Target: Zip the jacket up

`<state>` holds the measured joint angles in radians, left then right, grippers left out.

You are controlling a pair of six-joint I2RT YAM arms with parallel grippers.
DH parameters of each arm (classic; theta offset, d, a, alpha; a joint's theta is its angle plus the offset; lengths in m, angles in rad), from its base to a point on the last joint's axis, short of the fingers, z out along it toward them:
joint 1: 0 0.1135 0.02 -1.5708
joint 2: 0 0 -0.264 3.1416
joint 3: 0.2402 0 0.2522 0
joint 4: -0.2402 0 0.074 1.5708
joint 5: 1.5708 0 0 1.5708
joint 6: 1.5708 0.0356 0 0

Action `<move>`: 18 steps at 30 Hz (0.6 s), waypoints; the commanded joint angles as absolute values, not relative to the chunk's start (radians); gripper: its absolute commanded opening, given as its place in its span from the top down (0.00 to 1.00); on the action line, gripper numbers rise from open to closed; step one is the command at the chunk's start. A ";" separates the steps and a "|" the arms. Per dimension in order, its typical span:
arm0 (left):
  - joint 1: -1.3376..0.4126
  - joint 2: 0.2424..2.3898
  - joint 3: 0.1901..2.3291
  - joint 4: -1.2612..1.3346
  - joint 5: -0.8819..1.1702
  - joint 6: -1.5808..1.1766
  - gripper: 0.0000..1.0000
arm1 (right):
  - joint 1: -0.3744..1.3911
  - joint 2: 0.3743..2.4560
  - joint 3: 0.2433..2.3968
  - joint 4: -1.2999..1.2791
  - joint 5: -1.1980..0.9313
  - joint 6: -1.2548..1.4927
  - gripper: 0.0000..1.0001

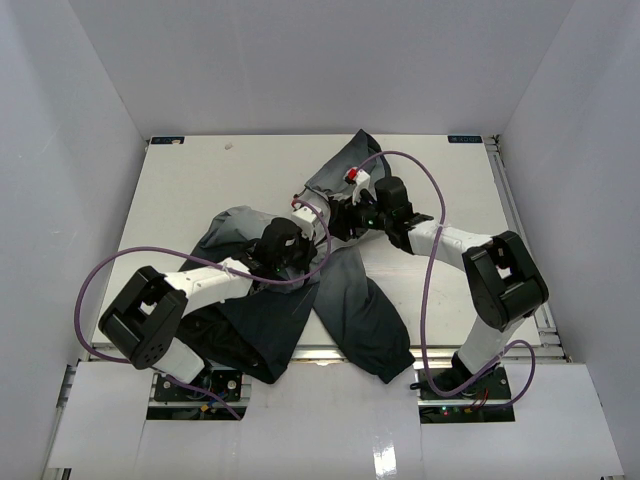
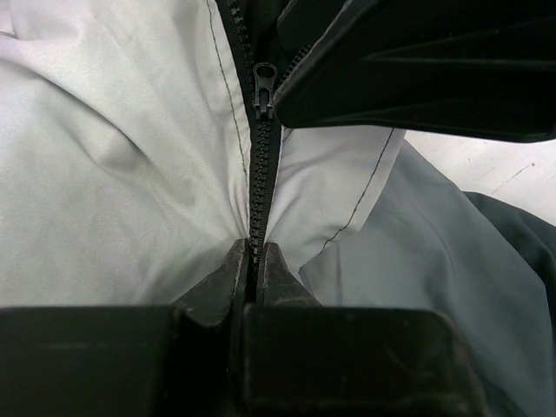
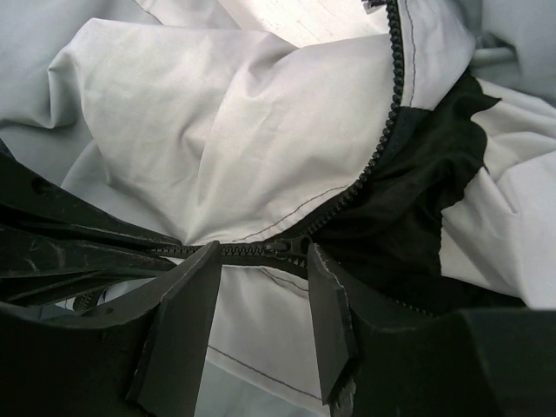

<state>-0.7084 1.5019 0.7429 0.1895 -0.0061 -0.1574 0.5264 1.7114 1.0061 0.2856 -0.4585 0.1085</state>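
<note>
left claw (image 2: 254, 254) was pinched shut on the closed run of the zipper (image 2: 261, 174). teeth were meshed straight ahead of it up to the slider (image 2: 263, 91). right claw (image 3: 261, 287) was open, fingers (image 3: 187, 300) apart either side of the zipper line, with the slider just ahead of its tips and not gripped. past the slider the open teeth (image 3: 395, 95) ran unjoined, curving away up and to the right of the right claw. jacket (image 1: 355, 320) lay crumpled on the table (image 1: 200, 180) under both claws. pale grey lining was bunched on both sides of the seam, with a black fabric patch (image 3: 408, 200) right of the right claw. in the left wrist view the right claw's dark body covered the cloth beside the slider. purple cable (image 1: 405, 154) arced over the right arm.
</note>
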 commanded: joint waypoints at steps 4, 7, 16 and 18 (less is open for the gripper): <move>-0.717 1.502 0.721 0.191 -0.026 -0.156 1.00 | 0.503 1.788 1.037 0.356 -0.523 0.165 0.49; -0.718 1.505 0.723 0.192 -0.025 -0.156 1.00 | 0.500 1.803 1.042 0.363 -0.525 0.172 0.50; -0.718 1.520 0.733 0.196 -0.026 -0.152 1.00 | 0.493 1.832 1.043 0.411 -0.563 0.192 0.65; -0.718 1.523 0.733 0.195 -0.025 -0.151 1.00 | 0.491 1.834 1.039 0.427 -0.575 0.198 0.70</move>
<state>-0.7109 1.5151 0.7387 0.2023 -0.0200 -0.1566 0.4989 1.8249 1.0080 0.3581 -0.5293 0.1796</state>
